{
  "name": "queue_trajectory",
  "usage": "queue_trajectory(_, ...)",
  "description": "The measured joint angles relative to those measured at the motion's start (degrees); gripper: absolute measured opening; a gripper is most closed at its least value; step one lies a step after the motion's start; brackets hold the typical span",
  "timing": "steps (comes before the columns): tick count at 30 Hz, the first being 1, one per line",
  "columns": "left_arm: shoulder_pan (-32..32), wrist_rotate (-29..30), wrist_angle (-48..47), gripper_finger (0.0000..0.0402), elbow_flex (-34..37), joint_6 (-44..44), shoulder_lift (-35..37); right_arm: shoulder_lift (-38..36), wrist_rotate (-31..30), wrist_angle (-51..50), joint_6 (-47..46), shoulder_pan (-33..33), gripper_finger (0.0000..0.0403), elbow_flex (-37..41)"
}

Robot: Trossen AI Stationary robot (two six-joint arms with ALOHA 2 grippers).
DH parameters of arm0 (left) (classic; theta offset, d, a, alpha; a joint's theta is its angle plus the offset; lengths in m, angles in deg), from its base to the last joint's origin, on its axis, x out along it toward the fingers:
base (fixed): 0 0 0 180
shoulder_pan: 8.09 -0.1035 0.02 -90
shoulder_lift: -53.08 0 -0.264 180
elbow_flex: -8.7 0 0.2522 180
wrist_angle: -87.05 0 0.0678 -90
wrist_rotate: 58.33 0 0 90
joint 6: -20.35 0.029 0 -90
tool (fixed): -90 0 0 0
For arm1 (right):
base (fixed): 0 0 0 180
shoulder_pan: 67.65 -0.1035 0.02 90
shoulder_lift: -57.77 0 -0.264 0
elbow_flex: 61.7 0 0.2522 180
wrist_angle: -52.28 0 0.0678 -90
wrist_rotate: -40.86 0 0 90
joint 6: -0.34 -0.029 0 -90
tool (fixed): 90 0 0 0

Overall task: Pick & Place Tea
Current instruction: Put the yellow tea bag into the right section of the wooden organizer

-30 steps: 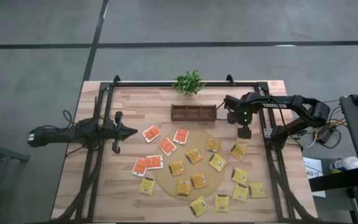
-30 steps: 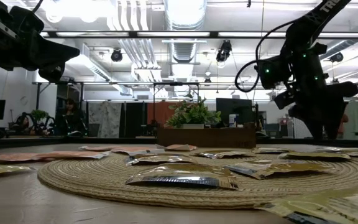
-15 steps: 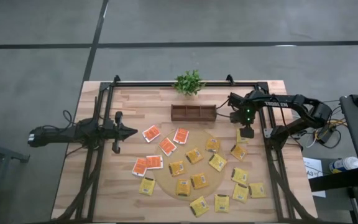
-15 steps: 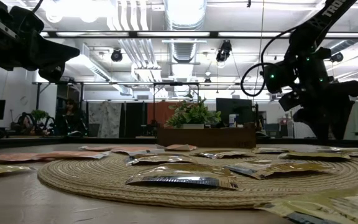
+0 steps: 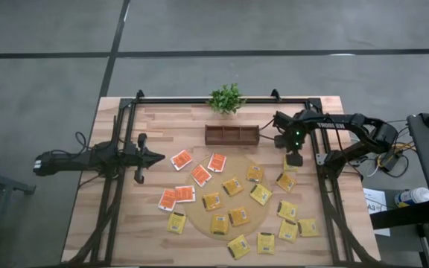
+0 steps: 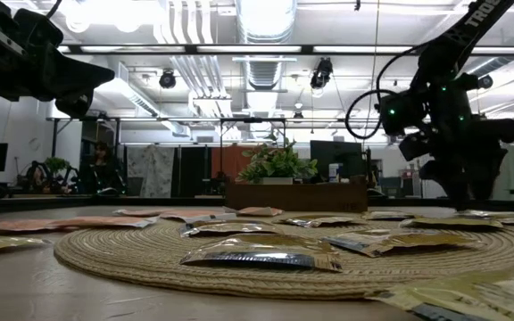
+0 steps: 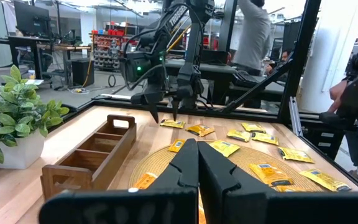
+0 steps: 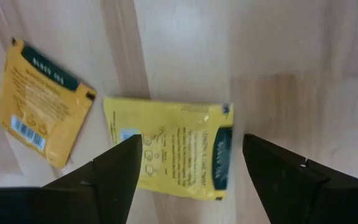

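1. The left gripper (image 7: pixel 197 163) has its two dark fingers pressed together, holding nothing.
2. Beyond it lies a round mat (image 7: pixel 166 158) with yellow packets (image 7: pixel 267 170) scattered on and past it.
3. A wooden tray (image 7: pixel 95 155) stands beside a plant (image 7: pixel 16 112).
4. The right gripper (image 7: pixel 166 113) hangs fingers-down over the far packets.
5. People (image 7: pixel 253 34) are behind the table.

table (image 5: pixel 155 231): pale wood planks, matt, grain seen
mat (image 6: pixel 132 254): woven coarse fibre, rough, ribbed coils
yellow packets (image 8: pixel 166 149): smooth printed paper or foil, slight sheen, crimped edges
orange packets (image 5: pixel 181 159): glossy, white-edged
tray (image 7: pixel 89 158): dark stained wood, smooth, matt
frame (image 5: pixel 118 186): black metal rails, matt
right gripper (image 8: pixel 188 165): black plastic-looking fingers, matt, faintly grained
left gripper (image 7: pixel 197 171): same black matt finish
plant (image 5: pixel 226 97): green leaves, plastic-looking; white smooth pot seen from left wrist
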Motion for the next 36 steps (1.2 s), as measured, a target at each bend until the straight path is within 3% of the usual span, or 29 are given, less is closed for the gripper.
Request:
queue_trajectory(11,0.01,0.0,0.0,0.0,0.01,-0.02,0.02,-0.04,0.26,-0.02,0.92,0.04,0.0261,0.35)
queue_trajectory(22,0.0,0.0,0.0,0.0,0.0,-0.01,0.01,0.46,4.55,-3.34,2.49,-0.04,0.0228,-0.63)
queue_trajectory(36,0.01,0.0,0.0,0.0,0.0,-0.02,0.0,0.32,2.03,-3.33,1.06,-0.09,0.0201,-0.68)
